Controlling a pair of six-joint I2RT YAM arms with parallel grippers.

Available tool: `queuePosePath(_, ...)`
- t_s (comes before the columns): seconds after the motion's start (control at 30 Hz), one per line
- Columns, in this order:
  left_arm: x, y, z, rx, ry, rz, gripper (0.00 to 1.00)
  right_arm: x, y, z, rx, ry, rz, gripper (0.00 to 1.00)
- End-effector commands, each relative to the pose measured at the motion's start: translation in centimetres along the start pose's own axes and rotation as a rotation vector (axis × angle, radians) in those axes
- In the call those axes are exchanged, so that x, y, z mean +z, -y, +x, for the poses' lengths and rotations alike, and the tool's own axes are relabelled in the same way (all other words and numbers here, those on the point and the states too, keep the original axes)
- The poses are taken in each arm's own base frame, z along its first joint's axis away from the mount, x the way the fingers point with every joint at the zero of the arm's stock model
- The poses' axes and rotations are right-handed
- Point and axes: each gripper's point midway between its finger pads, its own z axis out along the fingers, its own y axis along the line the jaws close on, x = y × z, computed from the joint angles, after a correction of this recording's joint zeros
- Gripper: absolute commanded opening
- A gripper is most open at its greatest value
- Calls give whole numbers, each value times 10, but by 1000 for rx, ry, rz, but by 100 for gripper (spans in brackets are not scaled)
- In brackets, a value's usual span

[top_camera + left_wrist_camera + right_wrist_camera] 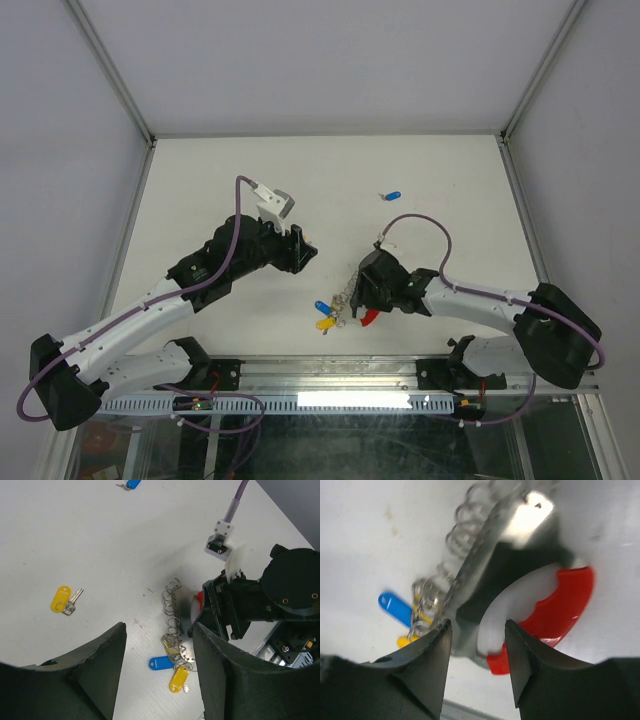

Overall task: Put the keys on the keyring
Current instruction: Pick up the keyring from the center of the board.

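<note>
The keyring [347, 297] lies on the table in front of the right arm, a grey chain of small rings with a red curved strip [369, 318]. A blue key [321, 307] and a yellow key [325, 324] sit at its near end. My right gripper [477, 627] stands open just over the keyring's metal body [485, 565], with the red strip [560, 610] beside its right finger. My left gripper [159, 627] is open and holds nothing, hovering high to the left of the keyring. A loose yellow key [62, 600] lies to the left.
Another loose blue key [392, 195] lies farther back on the white table [200, 180]; it also shows at the top of the left wrist view as the blue key [131, 484]. Grey walls enclose the table. The two grippers stand close together.
</note>
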Motion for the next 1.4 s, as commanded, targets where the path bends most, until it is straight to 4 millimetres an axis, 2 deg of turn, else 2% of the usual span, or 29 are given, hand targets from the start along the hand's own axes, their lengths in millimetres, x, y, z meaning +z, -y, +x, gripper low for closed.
queuePosePath(0.0,-2,5,-17,2,60,31,55,-13,53,-31,22,101,237,50)
queuePosePath(0.1,-4,4,-18,6,63,27,55,-16,70,-52,26,133,289,51)
queuePosePath(0.2,-5,4,-18,9,65,24,55,-11,72,-76,41,166,260,52)
queuePosePath(0.37,-8,3,-20,17,67,23,55,6,48,-102,61,143,108,52)
queuePosePath(0.57,-14,0,-22,21,75,6,56,26,27,-104,83,76,-5,52)
queuePosePath(0.7,-16,-2,-21,20,78,-1,56,29,2,-107,20,62,-131,53)
queuePosePath(0.8,-15,-2,-20,19,74,0,56,31,-20,-103,-62,28,-214,53)
queuePosePath(0.9,-13,-3,-19,15,71,0,56,33,-42,-89,-187,-18,-266,53)
queuePosePath(0.97,-12,-4,-20,10,76,-3,56,31,-58,-71,-295,-57,-306,53)
queuePosePath(1.1,-11,-8,-19,5,77,-10,56,23,-68,-44,-466,-99,-335,52)
queuePosePath(1.17,-11,-11,-18,3,77,-18,56,16,-68,-49,-485,-51,-311,49)
queuePosePath(1.27,-12,-17,-19,-10,91,-35,56,-1,-72,-73,-454,70,-271,45)
queuePosePath(1.37,-17,-29,-24,-33,121,-72,56,-15,-86,-92,-424,170,-230,44)
